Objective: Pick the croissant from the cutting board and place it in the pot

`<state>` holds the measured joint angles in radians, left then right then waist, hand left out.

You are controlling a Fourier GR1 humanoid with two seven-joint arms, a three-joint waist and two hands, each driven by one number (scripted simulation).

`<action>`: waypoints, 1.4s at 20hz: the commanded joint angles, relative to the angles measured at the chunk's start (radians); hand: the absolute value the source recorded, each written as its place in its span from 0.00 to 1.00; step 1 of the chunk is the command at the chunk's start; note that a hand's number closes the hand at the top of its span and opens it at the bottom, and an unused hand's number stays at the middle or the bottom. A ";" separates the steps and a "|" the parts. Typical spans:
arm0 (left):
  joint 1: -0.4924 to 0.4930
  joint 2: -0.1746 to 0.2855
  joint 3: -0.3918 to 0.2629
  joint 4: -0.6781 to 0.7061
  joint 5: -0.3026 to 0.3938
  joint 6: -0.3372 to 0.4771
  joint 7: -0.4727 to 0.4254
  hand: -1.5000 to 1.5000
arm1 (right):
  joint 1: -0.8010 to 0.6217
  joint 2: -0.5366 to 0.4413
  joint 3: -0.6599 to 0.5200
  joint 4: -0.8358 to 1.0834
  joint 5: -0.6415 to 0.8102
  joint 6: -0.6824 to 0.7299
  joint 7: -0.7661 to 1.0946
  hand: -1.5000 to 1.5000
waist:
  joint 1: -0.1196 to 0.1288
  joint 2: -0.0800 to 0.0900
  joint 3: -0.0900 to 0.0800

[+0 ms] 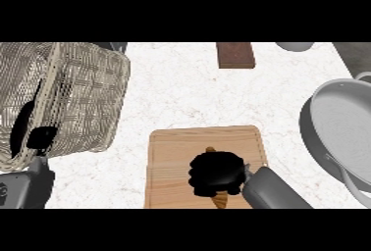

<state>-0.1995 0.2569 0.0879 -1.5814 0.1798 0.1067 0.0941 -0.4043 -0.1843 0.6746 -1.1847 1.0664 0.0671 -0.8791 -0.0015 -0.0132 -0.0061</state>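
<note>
The croissant point(221, 200) lies on the cutting board point(181, 142) at the lower middle of the frame. Only its two brown tips show, one above and one below the right hand point(216, 174). That hand sits directly on top of it, curled down round its middle and hiding most of it.

The step in hand looks like the grasp itself, with the croissant not yet lifted off the board. The next move would call for raising it clear of the wood, then carrying it to the right over the near rim of the pot point(346, 128) before letting go.

The pot sits at the right edge, cut off by the frame, and the grey inside that shows holds nothing. A wicker basket point(80, 93) fills the upper left. The left hand point(41, 137) shows against its lower edge; whether it is spread or closed cannot be told.
</note>
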 commanded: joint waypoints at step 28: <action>-0.065 -0.127 0.089 -0.005 -0.122 -0.047 -0.002 0.50 | 0.312 0.116 -0.430 -0.964 0.433 -0.064 1.548 1.00 | -0.031 0.010 0.006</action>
<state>-0.1741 0.1664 0.2146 -1.6244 0.0720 0.0181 0.1051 -0.1410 -0.0244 0.3015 -1.9970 1.4824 -0.0967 0.6216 -0.0399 -0.0121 -0.0016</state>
